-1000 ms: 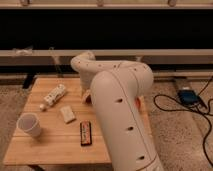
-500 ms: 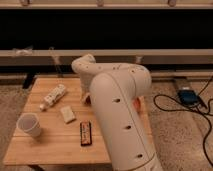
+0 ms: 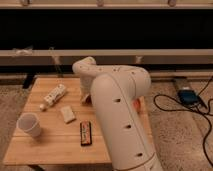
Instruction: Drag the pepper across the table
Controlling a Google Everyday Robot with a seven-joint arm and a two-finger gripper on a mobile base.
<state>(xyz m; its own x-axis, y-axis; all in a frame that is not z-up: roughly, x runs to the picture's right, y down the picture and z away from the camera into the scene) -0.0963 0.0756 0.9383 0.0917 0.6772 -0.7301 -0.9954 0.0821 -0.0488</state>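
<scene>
**Wooden table, arm folded over its right half**

Table point(image 3: 55, 150) of light planks fills the lower left of my view, standing on speckled floor. Taking the tabletop centre as the dial:

1. Nearest me, the white arm point(image 3: 122, 125) rises from 5 o'clock and covers the right side of the top.
2. A black bar point(image 3: 86, 133) lies at 6 o'clock, beside the arm.
3. A white cup point(image 3: 30, 125) stands upright at 8 o'clock, well apart from the bar.
4. A pale packet point(image 3: 67, 114) lies near centre.
5. A white bottle point(image 3: 54, 95) lies on its side at 10 o'clock.
6. The gripper point(image 3: 85, 96) points down at 12 o'clock, tucked against the arm, claw spread wide. I cannot tell whether it touches anything.
7. The pepper does not show; the arm hides that part of the top.
8. An orange-red sliver point(image 3: 137, 103) peeks out at 3 o'clock.

Beyond, a blue box point(image 3: 187, 96) with cables sits on the floor, before a dark back wall.
</scene>
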